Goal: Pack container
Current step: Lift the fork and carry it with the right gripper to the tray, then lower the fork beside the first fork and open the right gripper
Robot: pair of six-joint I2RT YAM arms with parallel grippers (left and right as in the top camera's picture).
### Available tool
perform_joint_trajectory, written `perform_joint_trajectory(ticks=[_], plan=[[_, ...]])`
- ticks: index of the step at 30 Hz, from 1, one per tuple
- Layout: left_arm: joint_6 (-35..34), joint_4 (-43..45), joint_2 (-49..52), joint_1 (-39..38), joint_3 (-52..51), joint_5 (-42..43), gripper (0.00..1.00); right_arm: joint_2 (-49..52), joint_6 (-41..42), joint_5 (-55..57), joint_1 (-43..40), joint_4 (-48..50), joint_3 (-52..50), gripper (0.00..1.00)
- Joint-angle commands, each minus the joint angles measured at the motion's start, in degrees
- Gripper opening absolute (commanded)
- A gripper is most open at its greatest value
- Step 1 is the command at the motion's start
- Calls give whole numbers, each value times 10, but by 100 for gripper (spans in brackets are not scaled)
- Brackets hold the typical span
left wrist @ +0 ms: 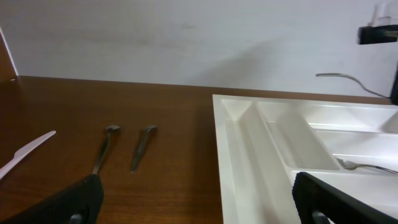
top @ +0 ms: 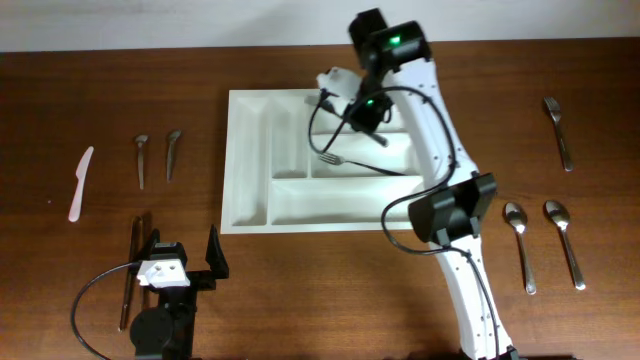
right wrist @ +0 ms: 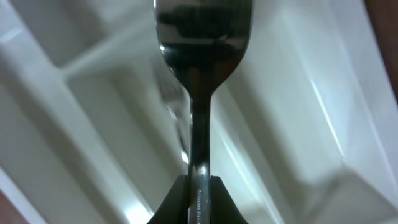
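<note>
Overhead view, stock listed by size.

1. Tabletop (top: pixel 300 300): brown wood, carrying every item below.
2. Container (top: pixel 250 195): white plastic tray with five compartments, flat on the tabletop. It sits directly beneath the right hand, and ahead and to the right of the left hand.
3. Right hand (right wrist: pixel 198 198): over the container, fingers clamped on the stem of a metal utensil (right wrist: pixel 200 93) held up off the tray. The utensil's head is cropped in the wrist view; probably a fork.
4. Left hand (top: pixel 183 252): by the container's near left corner, fingers wide apart, nothing between them.
5. Tray fork (top: pixel 360 164): metal, lying in a long compartment below the right hand.
6. Dark slim utensil (top: pixel 130 272): on the tabletop, just beside the left hand's left finger.
7. Spoon (top: pixel 521 250) and second spoon (top: pixel 567 248): side by side, well apart from the right hand, to its right and nearer the robot.
8. Loose fork (top: pixel 560 135): well to the right of the right hand.
9. White plastic knife (top: pixel 80 185): ahead and to the left of the left hand.
10. Short metal utensil (top: pixel 141 162) and second short metal utensil (top: pixel 171 155): ahead of the left hand, between the white plastic knife and the container.
</note>
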Motion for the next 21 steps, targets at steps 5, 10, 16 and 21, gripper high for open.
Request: perform_joint_trajectory(ticks=[5,10,16,21], plan=[[5,0,-4,2,-3,4,99,-24,6,-1,21,-4,6,8],[5,0,-4,2,-3,4,99,-24,9,33,13,-3,6,9],[5,0,-4,2,-3,4,99,-24,4,94,13,-3,6,9],[5,0,-4,2,-3,4,99,-24,-21,108,13,-4,6,9]])
